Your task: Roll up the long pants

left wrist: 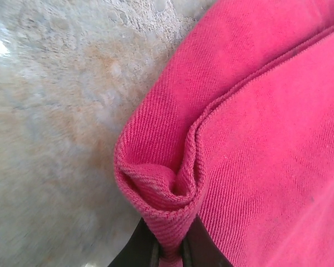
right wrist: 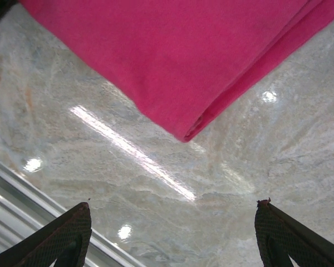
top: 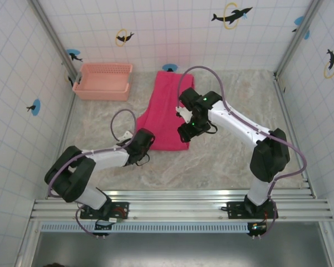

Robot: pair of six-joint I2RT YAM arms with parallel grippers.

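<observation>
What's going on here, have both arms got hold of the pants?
Only one. The left gripper is shut on the near left corner of the long pants, pinching a fold of the cloth. The right gripper is open above the table, just short of the near right corner, holding nothing. The pants lie flat in a long strip, not yet rolled. The basket sits apart at the far left.

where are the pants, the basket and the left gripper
long pants (top: 166, 111), top view, middle of the cloth
basket (top: 100, 92), top view, its near wall
left gripper (left wrist: 170, 251), left wrist view, between fingertips pinching the cloth
</observation>
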